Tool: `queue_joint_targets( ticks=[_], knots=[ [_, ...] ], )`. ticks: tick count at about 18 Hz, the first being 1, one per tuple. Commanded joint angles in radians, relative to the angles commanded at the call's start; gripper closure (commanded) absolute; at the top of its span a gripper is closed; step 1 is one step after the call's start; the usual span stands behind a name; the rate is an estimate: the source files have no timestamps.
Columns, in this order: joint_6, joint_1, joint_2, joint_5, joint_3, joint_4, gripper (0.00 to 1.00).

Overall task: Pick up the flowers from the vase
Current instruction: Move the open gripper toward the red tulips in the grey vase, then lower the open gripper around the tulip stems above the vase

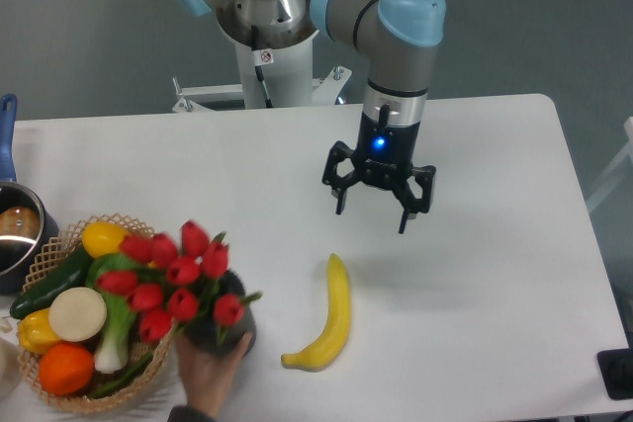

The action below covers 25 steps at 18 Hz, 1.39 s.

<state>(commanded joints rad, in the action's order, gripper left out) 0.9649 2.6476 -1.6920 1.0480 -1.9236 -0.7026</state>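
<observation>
Camera view: the end effector [374,208] was seen spread wide and empty above the counter [475,274], up and right of the banana [330,315]. The flowers [170,282] were seated in the vase [224,323], left of the banana, gripped by a hand [210,375].

White table [514,274] — plain grey-teal wall [89,27] behind, evenly lit.

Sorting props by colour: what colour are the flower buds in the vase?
Red, above green stems; the flowers look slightly blurred in the fixed camera view.
</observation>
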Motion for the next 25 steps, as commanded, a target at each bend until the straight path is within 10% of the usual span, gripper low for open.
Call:
queue_joint_targets(
  ticks=[15, 25],
  knots=[
    [-0.002, -0.051, -0.146, -0.48, 0.069, 0.0, 0.0],
    [0.002, -0.192, -0.285, -0.494, 0.206, 0.002, 0.0]
  ],
)
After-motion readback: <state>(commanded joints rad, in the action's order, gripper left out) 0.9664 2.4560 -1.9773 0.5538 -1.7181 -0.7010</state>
